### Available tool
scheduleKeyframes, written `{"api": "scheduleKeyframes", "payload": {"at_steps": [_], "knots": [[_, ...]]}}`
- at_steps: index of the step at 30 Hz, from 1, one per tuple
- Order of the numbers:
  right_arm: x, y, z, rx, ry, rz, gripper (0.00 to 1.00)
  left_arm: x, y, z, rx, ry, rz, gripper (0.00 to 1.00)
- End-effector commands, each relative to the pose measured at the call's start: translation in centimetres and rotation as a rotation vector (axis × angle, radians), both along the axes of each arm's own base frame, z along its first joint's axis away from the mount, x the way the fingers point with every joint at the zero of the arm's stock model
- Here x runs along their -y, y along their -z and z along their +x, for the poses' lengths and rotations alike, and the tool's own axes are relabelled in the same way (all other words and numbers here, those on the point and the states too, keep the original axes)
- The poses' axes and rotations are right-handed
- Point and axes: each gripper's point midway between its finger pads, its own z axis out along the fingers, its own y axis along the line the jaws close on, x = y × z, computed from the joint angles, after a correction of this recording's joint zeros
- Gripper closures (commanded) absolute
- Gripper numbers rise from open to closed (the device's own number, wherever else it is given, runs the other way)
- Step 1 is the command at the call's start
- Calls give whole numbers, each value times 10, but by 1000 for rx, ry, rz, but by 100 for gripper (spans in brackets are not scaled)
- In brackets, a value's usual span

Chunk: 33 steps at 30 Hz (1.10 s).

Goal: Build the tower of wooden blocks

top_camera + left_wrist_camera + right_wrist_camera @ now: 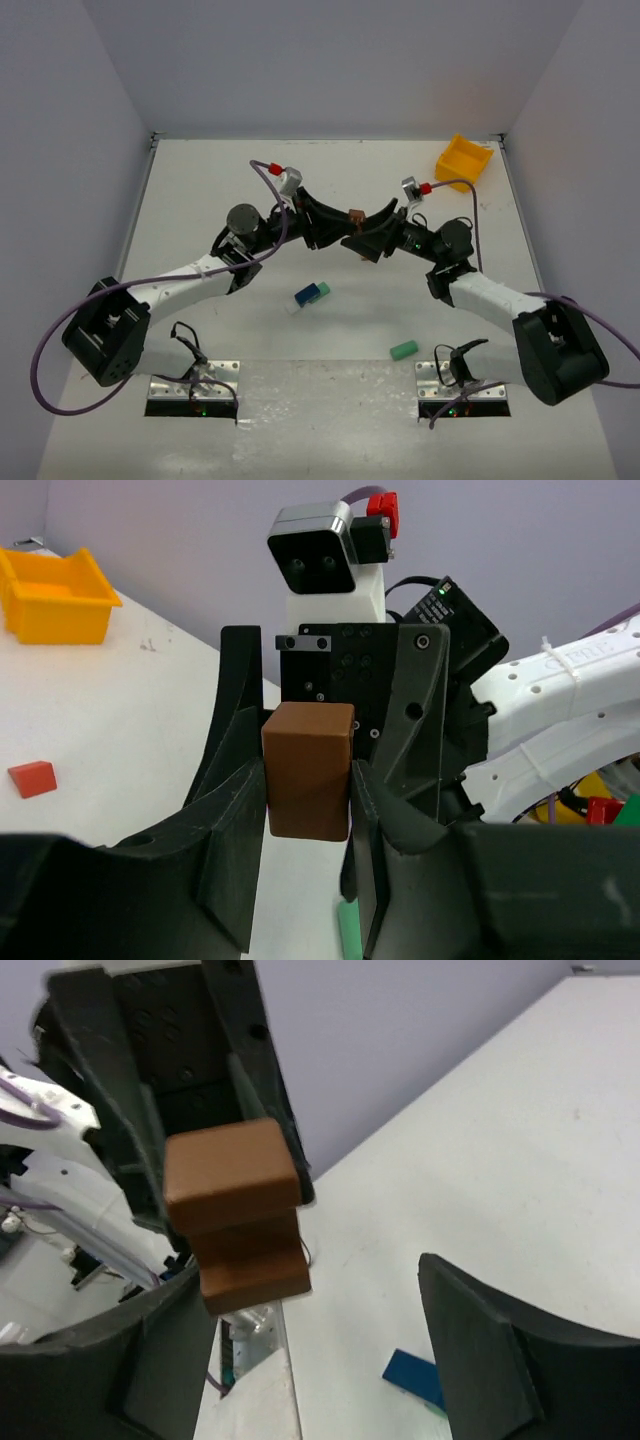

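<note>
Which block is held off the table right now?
The brown block, pinched in the left arm's fingers; the blue-teal pair and green block lie on the table.

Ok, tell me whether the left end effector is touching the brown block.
Touching. The left wrist view shows the left end effector clamping the block, a finger pressed against each side, no gap.

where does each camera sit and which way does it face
top external: above and behind the bases, looking down on the table; both arms show whole.
left wrist: on the left arm, facing the right arm's camera; its own left fingers clamp the brown block.
right wrist: on the right arm, facing the left arm; its own right fingers stand wide apart.
shared: all three views show the brown block.
</note>
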Motion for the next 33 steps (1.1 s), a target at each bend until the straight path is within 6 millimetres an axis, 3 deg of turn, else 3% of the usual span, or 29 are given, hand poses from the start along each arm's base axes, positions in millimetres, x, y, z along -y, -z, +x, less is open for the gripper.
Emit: {"api": "scheduleKeyframes", "payload": {"at_steps": [1, 3, 4, 8, 11, 13, 14, 16, 18, 19, 20, 21, 24, 25, 28, 31, 33], "knots": [[30, 27, 17, 54, 244, -175, 1, -22, -1, 22, 54, -193, 216, 100], [44, 45, 22, 39, 323, -254, 1, -31, 10, 27, 21, -244, 275, 100], [56, 41, 21, 70, 388, -287, 1, -43, 10, 31, 28, -308, 305, 100], [81, 47, 25, 12, 521, -362, 1, -58, 12, 41, 53, -383, 412, 100], [99, 62, 32, -65, 617, -445, 1, -67, 4, 64, 60, -456, 578, 100], [116, 70, 42, -105, 716, -503, 1, -64, -10, 81, 96, -468, 651, 100], [122, 75, 46, -123, 749, -532, 1, -64, 0, 86, 88, -467, 699, 100], [132, 83, 50, -165, 798, -589, 1, -53, -36, 105, 161, -488, 674, 100], [136, 89, 52, -181, 811, -618, 1, -41, -43, 117, 215, -460, 695, 100], [139, 89, 53, -183, 825, -624, 1, -35, -63, 117, 259, -438, 676, 100], [142, 92, 54, -186, 839, -639, 1, -22, -69, 119, 276, -369, 698, 100], [146, 94, 55, -189, 856, -651, 1, -13, -63, 114, 260, -285, 728, 100], [169, 97, 59, -210, 971, -703, 1, -15, -28, 108, 202, -196, 846, 100], [177, 98, 60, -222, 1012, -724, 1, -18, -25, 107, 197, -201, 862, 100], [195, 105, 57, -262, 1078, -793, 1, -22, -32, 109, 235, -229, 863, 100], [205, 105, 59, -282, 1124, -828, 1, -12, -42, 103, 235, -206, 803, 100], [210, 111, 58, -304, 1141, -863, 1, -5, -33, 95, 215, -169, 774, 100]]}}
